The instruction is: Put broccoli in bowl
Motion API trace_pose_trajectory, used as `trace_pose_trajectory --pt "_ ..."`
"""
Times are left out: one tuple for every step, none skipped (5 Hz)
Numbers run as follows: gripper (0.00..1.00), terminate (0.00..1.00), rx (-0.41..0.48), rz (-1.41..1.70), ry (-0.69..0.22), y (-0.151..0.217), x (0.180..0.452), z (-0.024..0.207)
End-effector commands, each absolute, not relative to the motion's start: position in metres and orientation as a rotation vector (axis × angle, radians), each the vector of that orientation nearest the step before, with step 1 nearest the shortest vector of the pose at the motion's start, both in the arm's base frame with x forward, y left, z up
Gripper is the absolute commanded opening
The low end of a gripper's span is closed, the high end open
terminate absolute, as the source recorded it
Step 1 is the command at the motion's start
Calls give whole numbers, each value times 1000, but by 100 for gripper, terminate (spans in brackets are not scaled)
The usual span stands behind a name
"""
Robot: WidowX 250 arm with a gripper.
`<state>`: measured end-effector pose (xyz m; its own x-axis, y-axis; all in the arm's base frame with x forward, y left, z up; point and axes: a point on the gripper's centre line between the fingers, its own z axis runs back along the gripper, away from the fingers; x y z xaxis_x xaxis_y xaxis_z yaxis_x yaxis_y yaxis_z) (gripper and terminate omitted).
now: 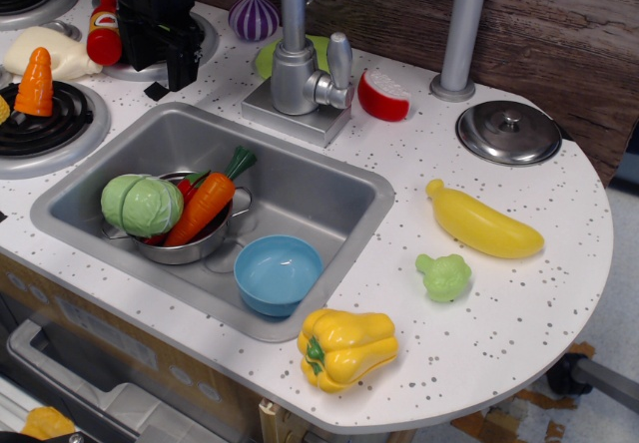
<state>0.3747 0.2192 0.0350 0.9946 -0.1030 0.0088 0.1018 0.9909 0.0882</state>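
The broccoli (pixel 443 276), small, pale green and lumpy, lies on the white speckled counter to the right of the sink, between the yellow banana (pixel 482 221) and the yellow pepper (pixel 346 347). The light blue bowl (pixel 278 273) stands upright and empty in the sink's front right corner. My black gripper (pixel 160 72) hangs over the back left burner, far from both, its fingers apart and holding nothing.
The grey sink (pixel 310 179) also holds a silver pot (pixel 195 248) with a cabbage (pixel 141 205) and a carrot (pixel 205 204). The faucet (pixel 298 64), a grey post (pixel 461 34), a pot lid (pixel 508 132), a red slice (pixel 383 96), a purple onion (pixel 254 16) and a ketchup bottle (pixel 103 29) stand behind.
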Motion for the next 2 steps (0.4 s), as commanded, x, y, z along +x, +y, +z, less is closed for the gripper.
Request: trace_pose_trajectory --pt "100 0 88 -103 -13 219 375 35" --pt "100 0 171 1 61 169 330 76"
